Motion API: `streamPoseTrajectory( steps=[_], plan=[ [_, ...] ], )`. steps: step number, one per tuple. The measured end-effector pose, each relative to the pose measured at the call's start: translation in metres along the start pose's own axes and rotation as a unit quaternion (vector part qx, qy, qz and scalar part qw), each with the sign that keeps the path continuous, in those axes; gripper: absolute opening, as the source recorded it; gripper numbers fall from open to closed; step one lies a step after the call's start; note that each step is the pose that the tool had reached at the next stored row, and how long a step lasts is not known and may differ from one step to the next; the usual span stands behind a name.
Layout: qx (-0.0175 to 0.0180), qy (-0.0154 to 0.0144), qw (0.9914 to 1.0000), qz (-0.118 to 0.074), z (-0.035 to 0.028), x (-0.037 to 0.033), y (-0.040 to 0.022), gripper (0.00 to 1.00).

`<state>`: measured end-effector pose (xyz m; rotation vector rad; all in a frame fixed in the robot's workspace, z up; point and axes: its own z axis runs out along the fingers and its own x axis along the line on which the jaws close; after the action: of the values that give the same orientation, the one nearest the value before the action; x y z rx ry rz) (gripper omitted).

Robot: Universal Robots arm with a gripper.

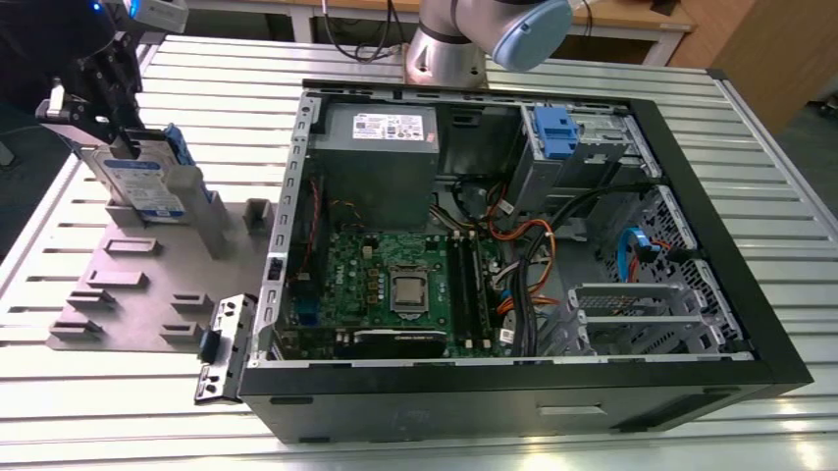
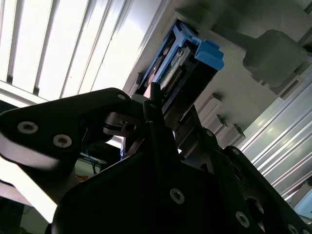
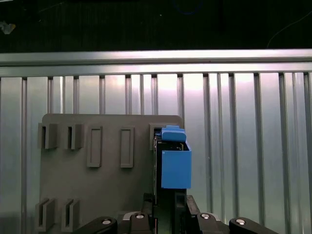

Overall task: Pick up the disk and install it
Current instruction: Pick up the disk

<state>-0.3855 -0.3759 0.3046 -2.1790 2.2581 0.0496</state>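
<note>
Grey fixture plate (image 1: 137,294), lying on the table (image 1: 105,422): the disk (image 1: 147,186) is standing on edge in a slot at one corner of the plate, its blue carrier along one upright side edge. Tool (image 1: 121,137) is sitting over the disk's upper end, directly above the plate; clamped on the disk. Computer case (image 1: 524,407) is lying open just beside the plate, on the exterior view's right. Risk, as judged: a shallow or off-centre hold risks tilting the disk, jamming it against the slot walls, or letting it slip loose on leaving the plate.
</note>
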Motion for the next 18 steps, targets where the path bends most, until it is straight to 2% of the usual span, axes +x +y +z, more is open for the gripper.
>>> streamPoseTrajectory(
  steps=[18],
  plan=[
    [-0.0002, 0.0002, 0.99996, -0.009, 0.0000, 0.0000, 0.0002, 0.35]
  ],
)
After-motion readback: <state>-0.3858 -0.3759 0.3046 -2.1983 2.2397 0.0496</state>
